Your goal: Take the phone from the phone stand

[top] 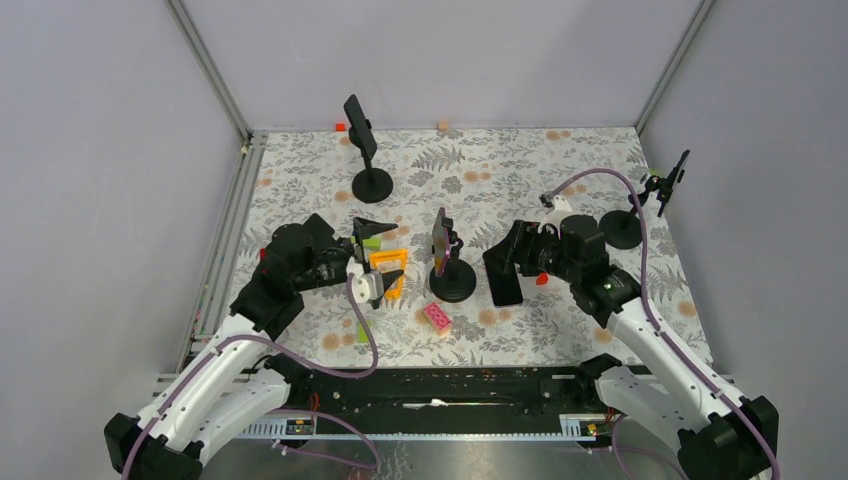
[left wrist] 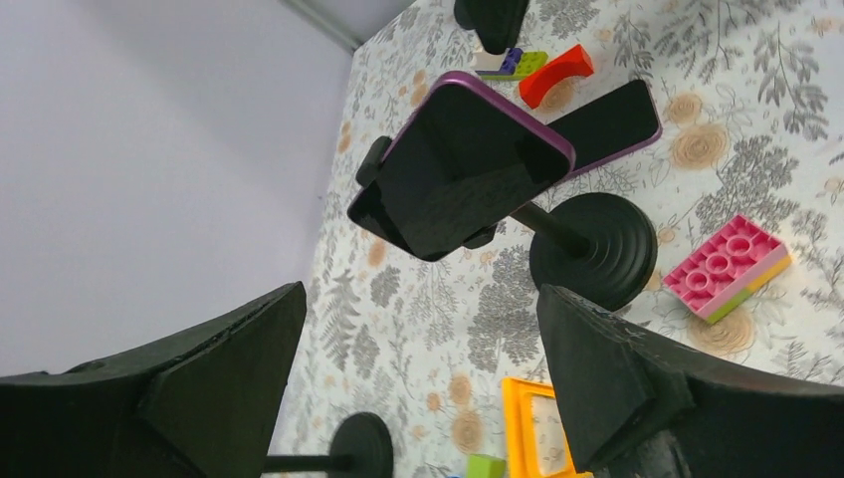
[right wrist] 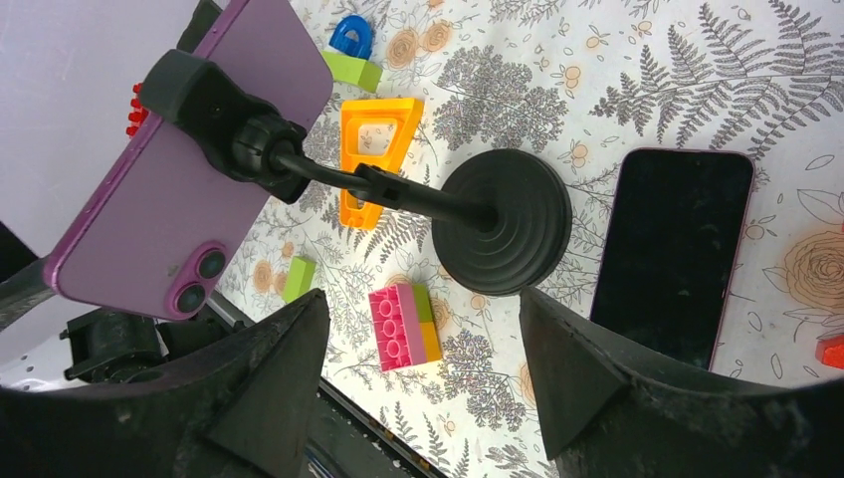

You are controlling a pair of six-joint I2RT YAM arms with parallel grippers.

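Pre-grasp | left end effector [left wrist: 420,295] hovering spread (empty) before phone [left wrist: 463,164] on stand [left wrist: 592,249] | next: pinching phone's edges, lifting.

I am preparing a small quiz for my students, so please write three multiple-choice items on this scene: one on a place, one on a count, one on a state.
1. Where does the flat phone lie?
A. beside the middle stand
B. at the back wall
C. at the table's left edge

2. How many stands are on the table?
A. one
B. three
C. five

3. How is the left gripper?
A. open, empty
B. shut on a phone
C. shut, empty

Key: 1 A, it lies right next to that base. 2 B, the back stand, the middle stand and the right stand. 3 A, its fingers stand wide apart with nothing between them.
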